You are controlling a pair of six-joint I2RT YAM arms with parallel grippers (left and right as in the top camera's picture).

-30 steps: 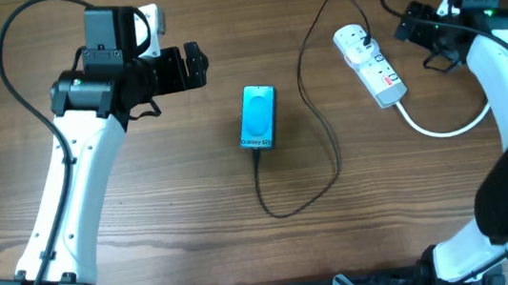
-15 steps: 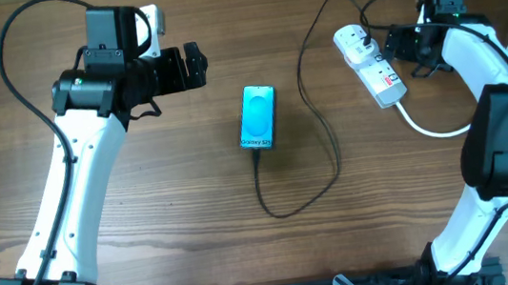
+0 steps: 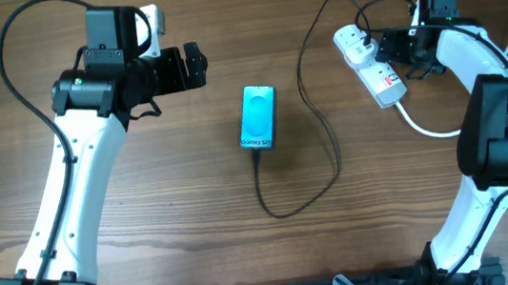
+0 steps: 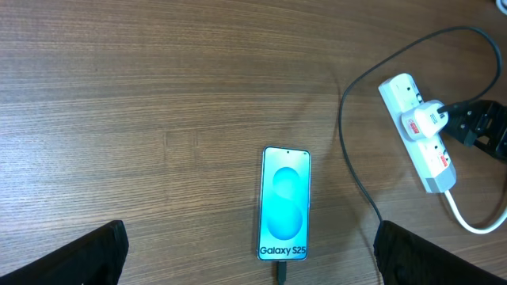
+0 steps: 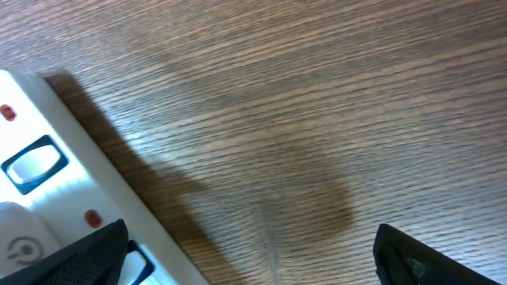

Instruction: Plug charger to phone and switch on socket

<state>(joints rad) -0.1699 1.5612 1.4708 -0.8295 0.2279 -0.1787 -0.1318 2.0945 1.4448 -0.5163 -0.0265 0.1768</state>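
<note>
Wood lies open between phone and spread left claw; spread right claw hangs at socket's edge.

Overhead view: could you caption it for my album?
Right hand open beside the socket; charger cable meets the phone.

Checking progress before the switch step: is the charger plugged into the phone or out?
Plugged in, apparently: the charger plug meets the phone at its bottom short edge.
</note>
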